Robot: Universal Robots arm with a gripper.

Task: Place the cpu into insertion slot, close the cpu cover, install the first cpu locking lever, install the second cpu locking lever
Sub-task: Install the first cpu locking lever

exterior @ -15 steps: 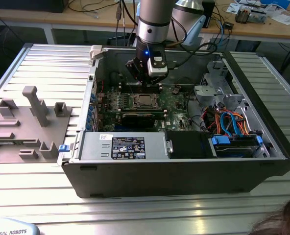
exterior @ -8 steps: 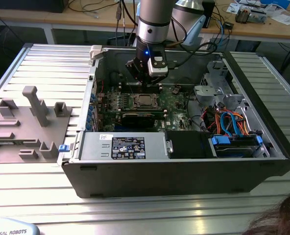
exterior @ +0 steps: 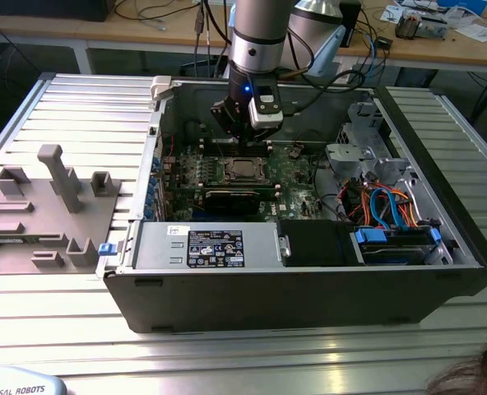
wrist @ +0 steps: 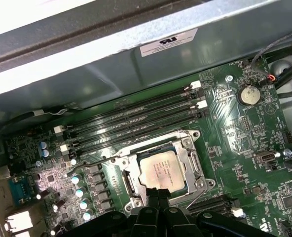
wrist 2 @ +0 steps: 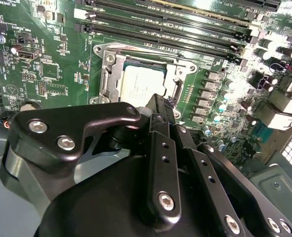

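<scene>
The cpu (wrist: 162, 169) lies flat in the insertion slot (exterior: 242, 170) on the green motherboard (wrist: 244, 143), its silver top (wrist 2: 141, 86) showing in both wrist views. The cpu cover (wrist: 195, 165), a silver frame (wrist 2: 109, 74), lies down around the chip. A thin wire lever (wrist: 91, 165) sticks out sideways from the socket, and another lever (wrist: 151, 139) runs along the edge by the memory slots. My gripper (exterior: 242, 138) hangs just above the socket's edge with its black fingertips (wrist: 153, 197) pressed together and holding nothing (wrist 2: 158, 101).
The open computer case (exterior: 309, 288) has tall walls around the board. Long black memory slots (wrist: 136, 121) lie beside the socket, and a card (exterior: 235, 202) crosses the board in front of it. A drive cage and coloured cables (exterior: 383, 206) fill the exterior view's right. A grey fixture (exterior: 46, 206) stands outside the case.
</scene>
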